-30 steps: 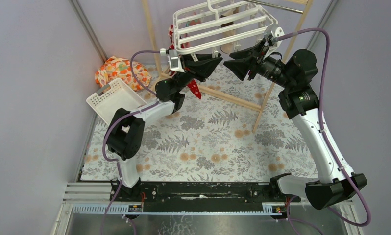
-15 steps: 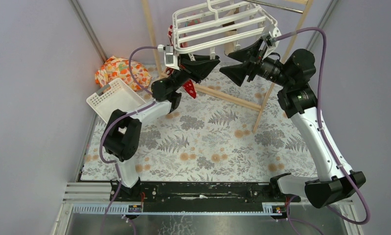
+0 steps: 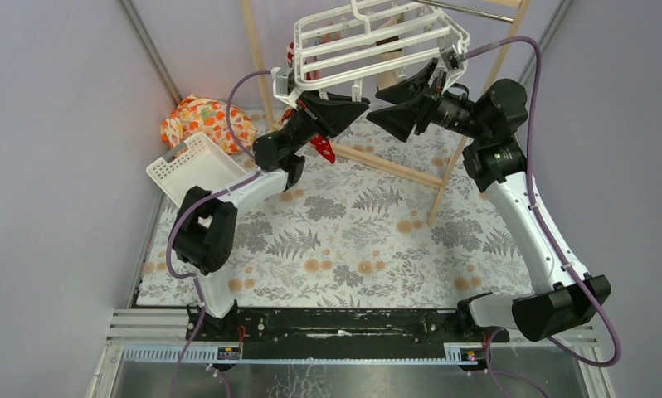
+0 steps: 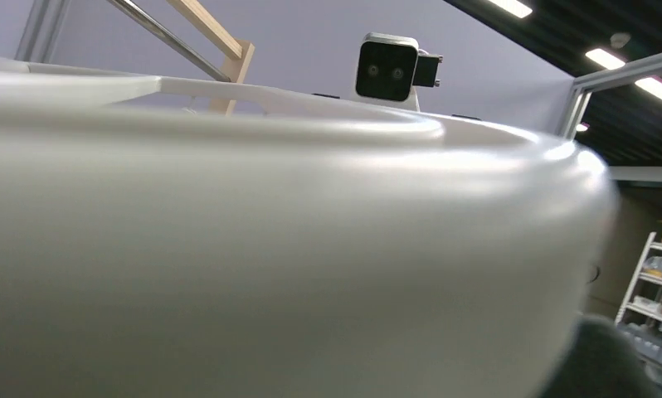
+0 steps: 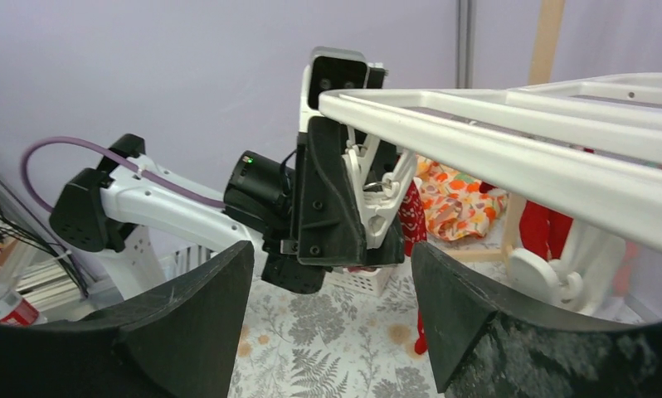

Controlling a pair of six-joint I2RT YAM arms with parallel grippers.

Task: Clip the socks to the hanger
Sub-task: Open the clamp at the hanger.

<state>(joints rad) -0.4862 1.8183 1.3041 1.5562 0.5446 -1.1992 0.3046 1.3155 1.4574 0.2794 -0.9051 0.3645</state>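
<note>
Observe hanger (image 3: 377,37) hanging high at back, white clip under its near-left edge, pinched in left gripper (image 3: 361,105). See mostly blurred white bar (image 4: 270,249) in left wrist view. See in right wrist view right gripper (image 5: 328,265) spread wide, empty, facing clip (image 5: 377,178).

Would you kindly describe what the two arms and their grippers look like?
Both arms are alike: the left arm and right arm have white links between bulky black joints, each trailed by a looping purple cable. The left gripper and right gripper have broad, black, wedge-shaped fingers. A white camera block sits on the left wrist.
</note>
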